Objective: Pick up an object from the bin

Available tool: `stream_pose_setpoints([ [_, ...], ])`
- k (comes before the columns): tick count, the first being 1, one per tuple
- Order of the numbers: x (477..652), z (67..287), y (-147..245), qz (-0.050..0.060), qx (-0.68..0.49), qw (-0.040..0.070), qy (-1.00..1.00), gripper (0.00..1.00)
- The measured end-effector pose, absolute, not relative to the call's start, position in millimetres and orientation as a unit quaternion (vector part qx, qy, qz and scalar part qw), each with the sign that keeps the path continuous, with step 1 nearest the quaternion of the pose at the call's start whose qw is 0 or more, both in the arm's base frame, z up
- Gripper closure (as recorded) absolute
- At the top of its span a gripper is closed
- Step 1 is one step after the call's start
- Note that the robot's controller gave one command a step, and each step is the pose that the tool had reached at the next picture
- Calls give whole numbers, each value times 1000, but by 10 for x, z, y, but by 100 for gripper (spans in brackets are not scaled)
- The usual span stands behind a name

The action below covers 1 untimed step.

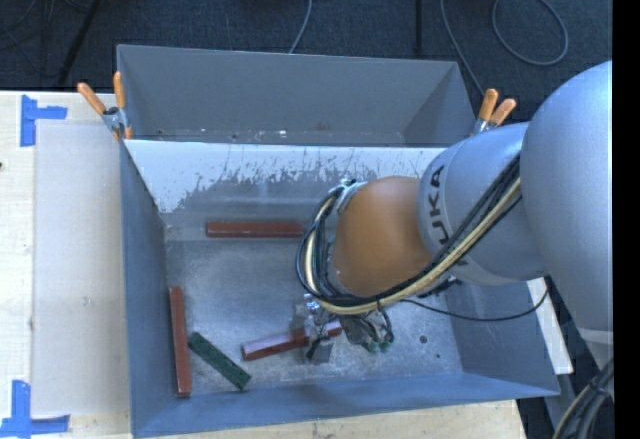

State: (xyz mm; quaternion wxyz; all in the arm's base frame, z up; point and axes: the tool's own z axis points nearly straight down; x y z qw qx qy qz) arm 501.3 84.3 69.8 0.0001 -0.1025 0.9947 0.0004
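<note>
1. Bin [290, 97] floor, centre-left: bare patch btwn the back red-brown bar [255, 228] and the front items, open from above.
2. Left edge: long red-brown bar [179, 342] lies along the left wall and blocks that strip.
3. Front-left: dark green bar [219, 361] lies slantwise, one end near the long bar, w/ only a narrow gap btwn them.
4. Front-centre: short red-brown bar [272, 346] w/ gripper [318, 335] at its right end; tight spot.
5. Right half: arm w/ orange cover [375, 232] and cables [318, 257] hangs over the floor and blocks entry from above. Floor by the right wall is bare.
</note>
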Motion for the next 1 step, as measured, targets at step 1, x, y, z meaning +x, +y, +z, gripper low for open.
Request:
stream_pose_setpoints([
  [1,5132,2044,734,0,-67,4,998,100],
])
